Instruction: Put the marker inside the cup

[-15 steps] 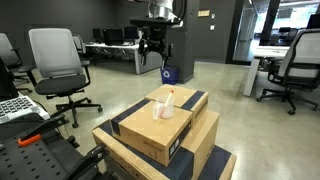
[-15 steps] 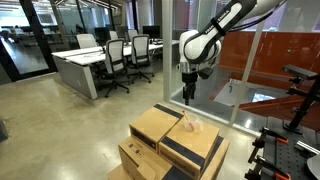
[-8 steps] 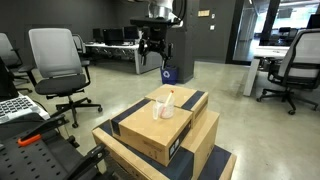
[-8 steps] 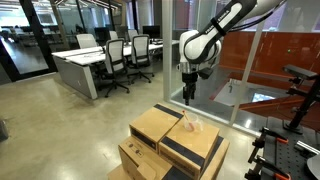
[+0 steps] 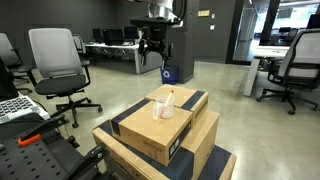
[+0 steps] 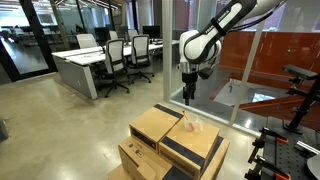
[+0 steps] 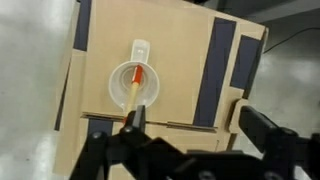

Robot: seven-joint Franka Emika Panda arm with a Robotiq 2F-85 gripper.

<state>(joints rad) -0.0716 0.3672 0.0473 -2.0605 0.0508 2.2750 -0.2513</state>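
Observation:
The clear cup stands on the top cardboard box, and the red-orange marker leans inside it with one end sticking out over the rim. In both exterior views the cup is a small pale shape on the box top. My gripper hangs well above the box, open, with nothing between its fingers. In the wrist view its left finger overlaps the marker's lower end. Seen from outside, the gripper is clear of the cup.
The cardboard boxes are stacked, with black tape bands. Office chairs, desks and a glass wall surround the open concrete floor. Black equipment stands close beside the boxes.

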